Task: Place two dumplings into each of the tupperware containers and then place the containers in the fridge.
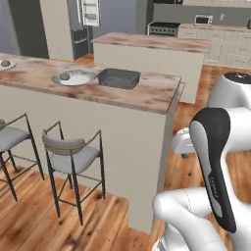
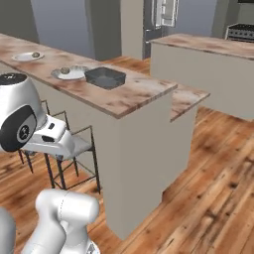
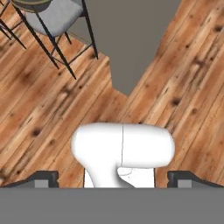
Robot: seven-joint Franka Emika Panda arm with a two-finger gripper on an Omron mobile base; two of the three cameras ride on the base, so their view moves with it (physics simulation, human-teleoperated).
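Nothing is packed yet: the tupperware container (image 1: 118,78) is sitting empty on the desk (image 1: 147,93) (fingers (image 3: 43,178) spread apart), two dumplings (image 1: 64,76) waiting on their plates (image 1: 81,78).

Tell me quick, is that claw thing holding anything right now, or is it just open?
Claw: open, its two dark fingertips standing wide apart, nothing between them; it points down at the brown wooden plank floor.

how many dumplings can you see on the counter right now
2. One dumpling sits on the round white plate beside the grey container; another dumpling lies on the farther plate at the counter's left end. More may be hidden.
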